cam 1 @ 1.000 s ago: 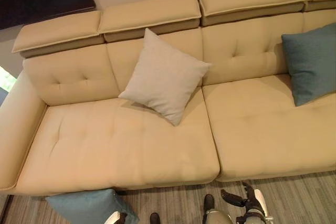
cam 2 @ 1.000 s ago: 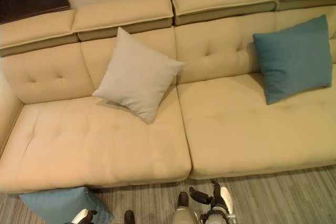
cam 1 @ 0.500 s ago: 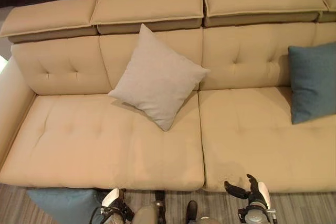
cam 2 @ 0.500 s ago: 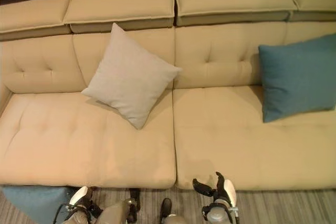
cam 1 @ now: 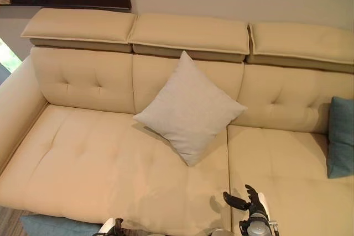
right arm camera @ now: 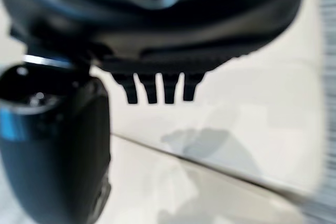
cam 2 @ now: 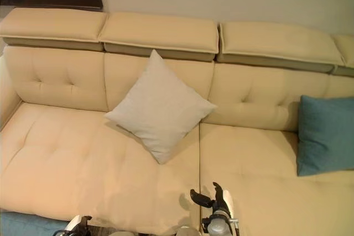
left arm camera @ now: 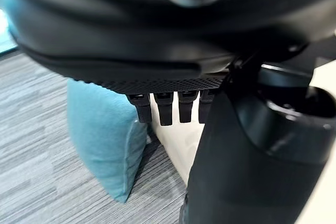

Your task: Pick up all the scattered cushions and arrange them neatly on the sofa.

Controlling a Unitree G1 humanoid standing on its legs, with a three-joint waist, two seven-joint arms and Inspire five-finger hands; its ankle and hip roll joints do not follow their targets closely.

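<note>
Leaving the floor cushion behind is the main risk here.
Left eye view: a grey cushion (cam 1: 189, 108) leans on its corner against the sofa (cam 1: 99, 158) backrest and could tip flat if the seat is jostled; the right hand (cam 1: 250, 207) hovers over the seat's front edge, fingers spread and empty, and a sliver of the teal floor cushion (cam 1: 47, 226) peeks out below the seat front, easy to miss from here. Right eye view: a second teal cushion (cam 2: 325, 135) shows almost whole, propped at the sofa's right end, cut off in the other eye. Left wrist view: the floor cushion stands on edge against the sofa base, the left hand (left arm camera: 168, 106) beside it, fingers straight and holding nothing. Right wrist view: straight fingers over bare upholstery.
</note>
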